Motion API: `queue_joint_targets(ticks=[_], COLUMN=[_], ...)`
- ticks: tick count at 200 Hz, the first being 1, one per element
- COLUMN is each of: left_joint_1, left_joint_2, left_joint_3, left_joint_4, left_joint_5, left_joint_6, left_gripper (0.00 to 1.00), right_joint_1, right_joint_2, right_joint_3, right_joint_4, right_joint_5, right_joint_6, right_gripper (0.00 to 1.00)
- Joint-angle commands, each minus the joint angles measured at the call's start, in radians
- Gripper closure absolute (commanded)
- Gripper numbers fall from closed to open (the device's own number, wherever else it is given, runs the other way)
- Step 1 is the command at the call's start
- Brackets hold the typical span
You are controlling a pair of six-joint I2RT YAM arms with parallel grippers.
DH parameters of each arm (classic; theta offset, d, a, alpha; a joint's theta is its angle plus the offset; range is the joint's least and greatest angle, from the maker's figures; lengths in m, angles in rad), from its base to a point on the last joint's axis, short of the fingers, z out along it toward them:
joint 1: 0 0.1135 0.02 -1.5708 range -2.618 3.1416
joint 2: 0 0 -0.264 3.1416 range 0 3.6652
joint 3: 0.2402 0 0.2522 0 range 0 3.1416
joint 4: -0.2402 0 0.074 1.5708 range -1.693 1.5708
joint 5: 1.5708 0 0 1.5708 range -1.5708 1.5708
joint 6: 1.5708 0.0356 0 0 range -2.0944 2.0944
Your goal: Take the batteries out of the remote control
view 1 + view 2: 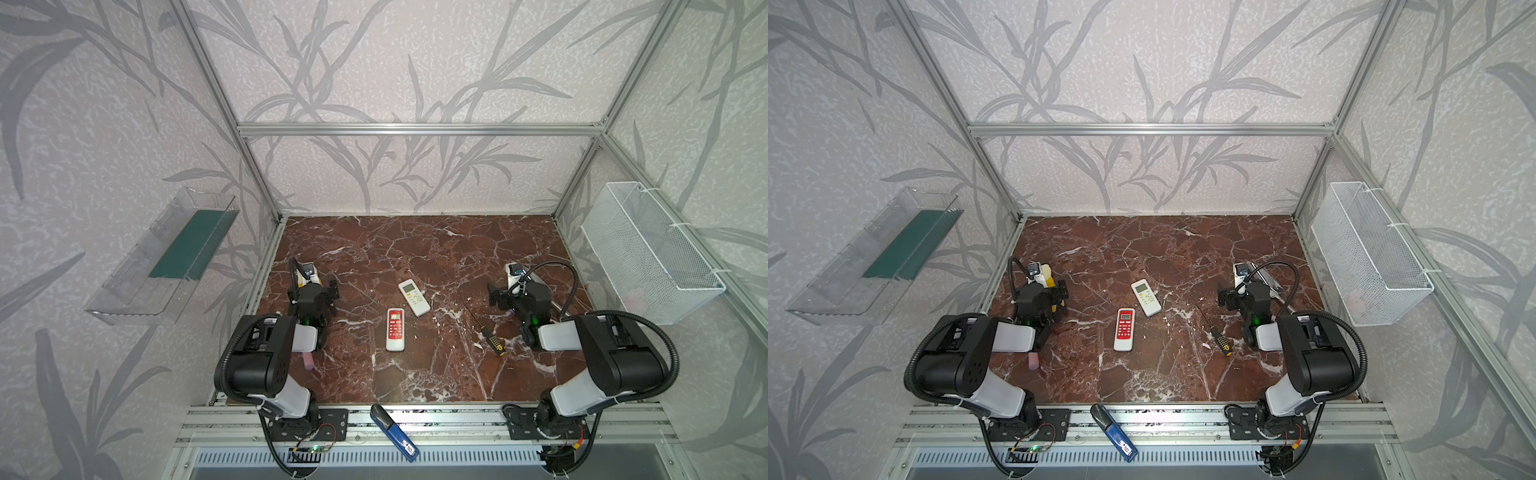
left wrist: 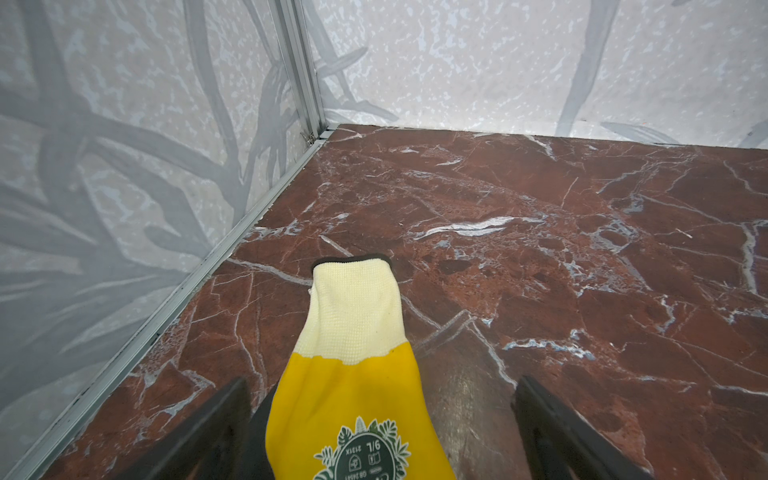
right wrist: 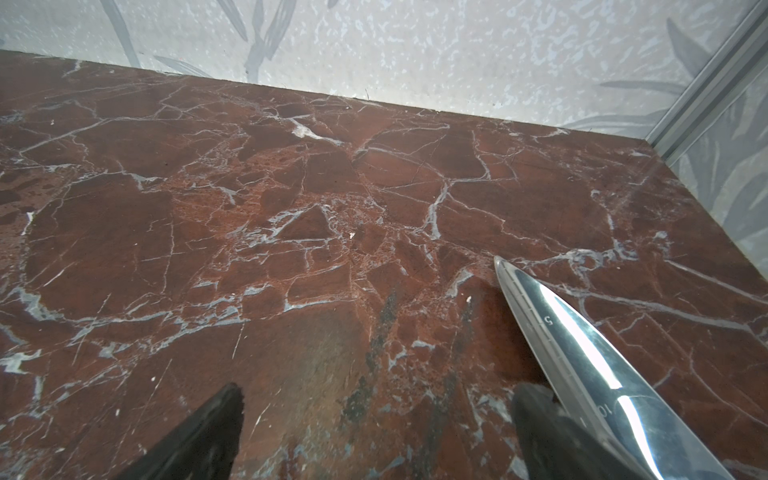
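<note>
Remote control lies between gaping left claw and right claw.

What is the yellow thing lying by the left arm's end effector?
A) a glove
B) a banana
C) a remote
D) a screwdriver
A: the left wrist view shows a yellow and cream knitted glove lying flat on the marble table, between the open fingers of the left end effector.
</note>
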Motion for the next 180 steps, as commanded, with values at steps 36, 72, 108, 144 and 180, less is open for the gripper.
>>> queue_joint_targets(ticks=[36, 72, 108, 144, 180], left_joint_1=[0.004, -0.004, -0.027, -0.073, -0.141], left_joint_2=[0.009, -0.019, -0.128, -0.221, -0.258], left_joint_3=[0.018, 0.024, 0.085, 0.227, 0.368], left_joint_4=[0.016, -0.014, -0.224, -0.591, -0.914], left_joint_5=[0.006, -0.022, -0.091, -0.171, -0.17], left_joint_6=[0.014, 0.015, 0.013, -0.074, -0.193], left_gripper=[0.0, 0.0, 0.01, 0.01, 0.0], right_joint_1=[0.002, 0.01, 0.046, 0.096, 0.179], right_joint_2=[0.005, -0.084, -0.284, -0.447, -0.516], right_joint_3=[0.023, -0.024, 0.03, 0.12, 0.258], right_joint_4=[0.041, 0.055, -0.212, -0.491, -0.799], right_joint_5=[-0.011, -0.015, 0.034, 0.072, 0.151], right_joint_6=[-0.006, -0.02, -0.039, -0.017, 0.053], right_gripper=[0.01, 0.01, 0.0, 0.01, 0.0])
